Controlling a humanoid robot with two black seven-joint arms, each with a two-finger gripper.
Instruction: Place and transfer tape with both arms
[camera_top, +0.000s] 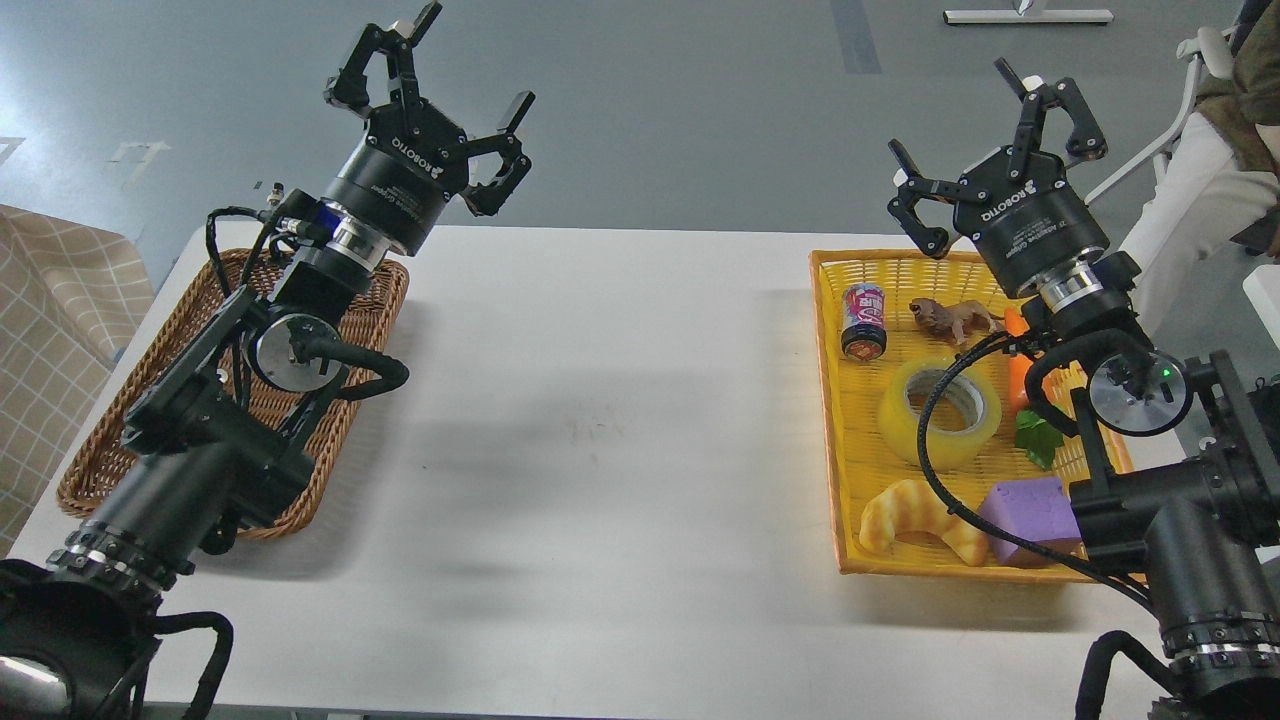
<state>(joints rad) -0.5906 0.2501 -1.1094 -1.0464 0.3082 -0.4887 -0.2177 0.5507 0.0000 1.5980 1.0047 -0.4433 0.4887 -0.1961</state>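
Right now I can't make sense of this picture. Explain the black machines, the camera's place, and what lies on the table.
One picture, taken from the robot's own head, looking down over a white table. The black machines are its two arms. The left gripper and right gripper are raised above the table, jaws spread open, holding nothing. Under the left arm sits a brown wicker basket. On the right, a yellow tray holds the tape, a small can, a toy lion, a carrot, a croissant and a purple block.

Tape (941, 412) glossy translucent plastic; brown basket (90, 440) woven wicker; table (600, 400) smooth matt white.
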